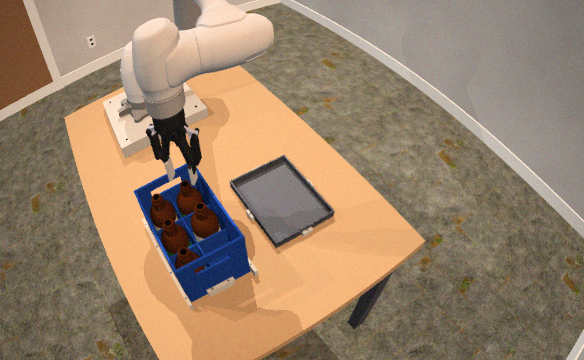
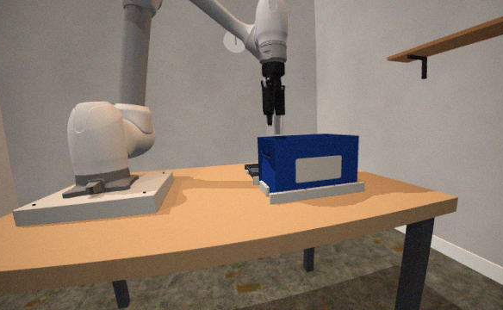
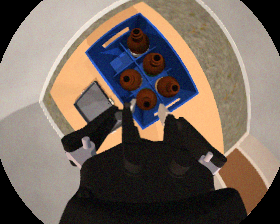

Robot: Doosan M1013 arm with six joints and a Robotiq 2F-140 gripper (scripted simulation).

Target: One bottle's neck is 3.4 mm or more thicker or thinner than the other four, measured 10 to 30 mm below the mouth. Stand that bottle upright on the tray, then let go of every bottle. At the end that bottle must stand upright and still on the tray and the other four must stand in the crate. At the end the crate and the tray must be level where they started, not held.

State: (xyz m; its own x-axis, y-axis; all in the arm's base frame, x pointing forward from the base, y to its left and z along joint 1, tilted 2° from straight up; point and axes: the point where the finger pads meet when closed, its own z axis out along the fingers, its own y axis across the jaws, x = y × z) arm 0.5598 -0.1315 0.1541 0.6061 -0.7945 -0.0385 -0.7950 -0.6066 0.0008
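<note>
Top view, bottles (image 1: pixel 190 201) (image 3: pixel 146 99) in crate (image 1: pixel 217 282) (image 3: pixel 191 97) below parted gripper (image 1: pixel 182 175) (image 2: pixel 274 130) (image 3: pixel 147 106)

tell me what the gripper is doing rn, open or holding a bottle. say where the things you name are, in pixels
Gripper (image 1: pixel 181 177) (image 2: pixel 274 130) (image 3: pixel 147 106): partly open, holding nothing, its fingertips apart above the near end of the blue crate (image 1: pixel 222 280) (image 2: pixel 283 165) (image 3: pixel 189 98).

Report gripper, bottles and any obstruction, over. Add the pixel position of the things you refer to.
Gripper (image 1: pixel 182 177) (image 2: pixel 274 129) (image 3: pixel 147 106) open, nothing held, above crate (image 1: pixel 219 272) (image 2: pixel 286 146) (image 3: pixel 189 97). All five bottles in crate. Tray (image 1: pixel 282 202) (image 3: pixel 93 102) bare, none delivered. Crate walls and dividers surround bottles; lift straight up, likely.
</note>
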